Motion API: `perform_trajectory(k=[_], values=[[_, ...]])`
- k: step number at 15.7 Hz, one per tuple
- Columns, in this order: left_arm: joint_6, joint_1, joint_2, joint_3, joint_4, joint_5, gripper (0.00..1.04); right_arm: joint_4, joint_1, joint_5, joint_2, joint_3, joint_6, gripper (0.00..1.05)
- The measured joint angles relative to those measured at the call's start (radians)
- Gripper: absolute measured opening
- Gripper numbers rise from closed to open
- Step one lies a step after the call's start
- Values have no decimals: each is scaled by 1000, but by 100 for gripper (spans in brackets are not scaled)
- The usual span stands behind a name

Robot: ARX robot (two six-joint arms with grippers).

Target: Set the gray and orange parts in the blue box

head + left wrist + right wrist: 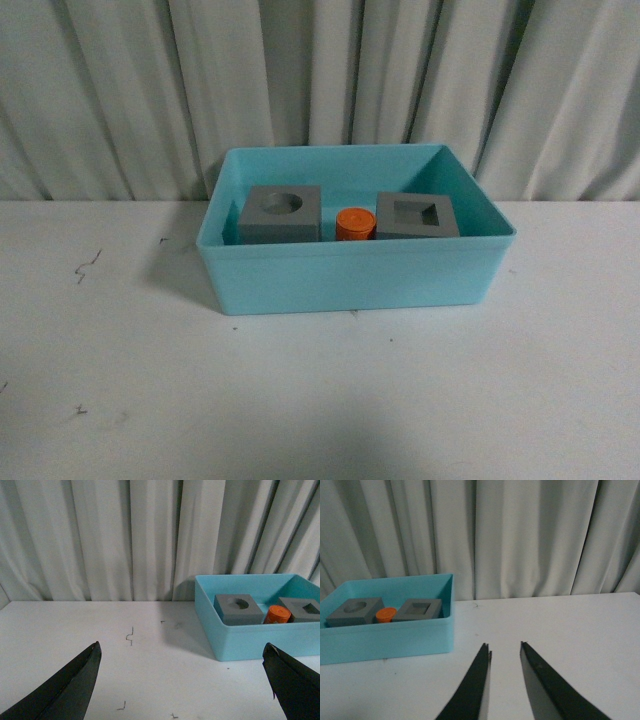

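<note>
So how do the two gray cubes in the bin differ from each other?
The left gray cube has a round recess in its top; the right gray cube has a square one. The left cube sits left of the orange cylinder, the right cube to its right. Both are matte gray, upright, similar in size, and inside the light-blue bin.

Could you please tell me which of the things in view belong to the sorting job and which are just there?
Part of the job:
- blue box
- gray cube with the round recess, inside the box
- orange cylinder, inside, between the cubes
- gray cube with the square recess, inside

Just there:
- white table, with small dark scuff marks
- gray curtain behind
</note>
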Motion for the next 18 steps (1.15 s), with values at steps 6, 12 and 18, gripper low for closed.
perform_trajectory(k=[6, 12, 18], values=[[0, 0, 0, 0, 0, 0, 98, 0, 0, 0, 0, 0, 0, 89], [0, 0, 0, 0, 0, 0, 98, 0, 0, 0, 0, 0, 0, 98], [0, 0, 0, 0, 0, 0, 98, 0, 0, 0, 0, 0, 0, 98]])
